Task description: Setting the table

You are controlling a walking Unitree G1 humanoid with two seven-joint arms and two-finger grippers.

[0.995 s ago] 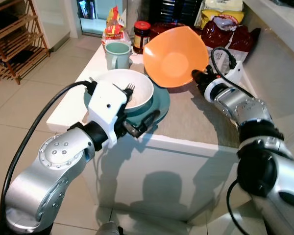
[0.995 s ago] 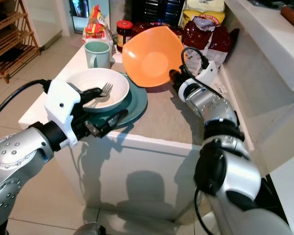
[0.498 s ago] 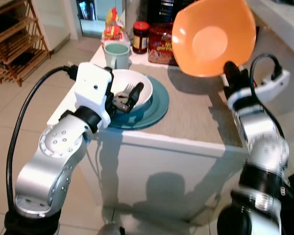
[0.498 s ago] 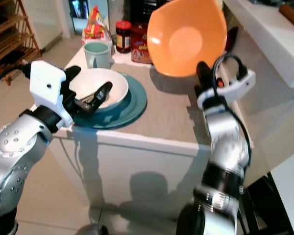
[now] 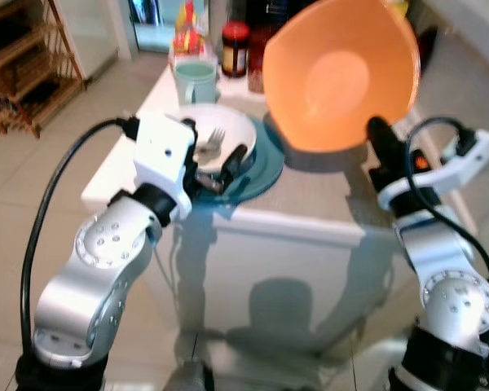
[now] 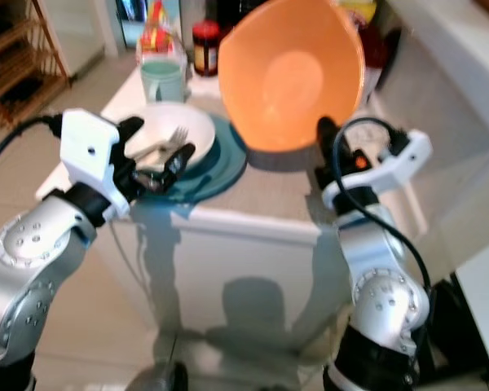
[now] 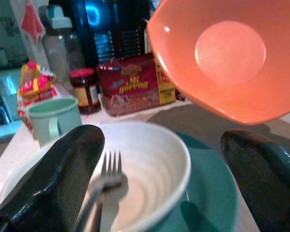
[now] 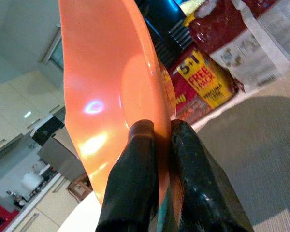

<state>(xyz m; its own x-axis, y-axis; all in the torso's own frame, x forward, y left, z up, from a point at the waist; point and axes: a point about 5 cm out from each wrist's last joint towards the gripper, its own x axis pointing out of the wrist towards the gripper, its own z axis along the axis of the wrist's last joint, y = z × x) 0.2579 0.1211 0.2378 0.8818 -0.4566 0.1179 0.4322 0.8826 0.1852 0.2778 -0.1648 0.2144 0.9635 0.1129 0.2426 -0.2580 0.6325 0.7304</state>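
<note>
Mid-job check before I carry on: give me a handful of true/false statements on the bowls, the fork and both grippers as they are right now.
1. The right gripper pinches the rim of the orange bowl, held tilted in the air. True.
2. The fork lies on the teal plate beside the white bowl. False: it rests inside the white bowl.
3. The left gripper is open, both fingers above the near side of the white bowl. True.
4. The white bowl sits on the bare counter. False: it sits on the teal plate.
5. A pale green mug stands behind the white bowl. True.
</note>
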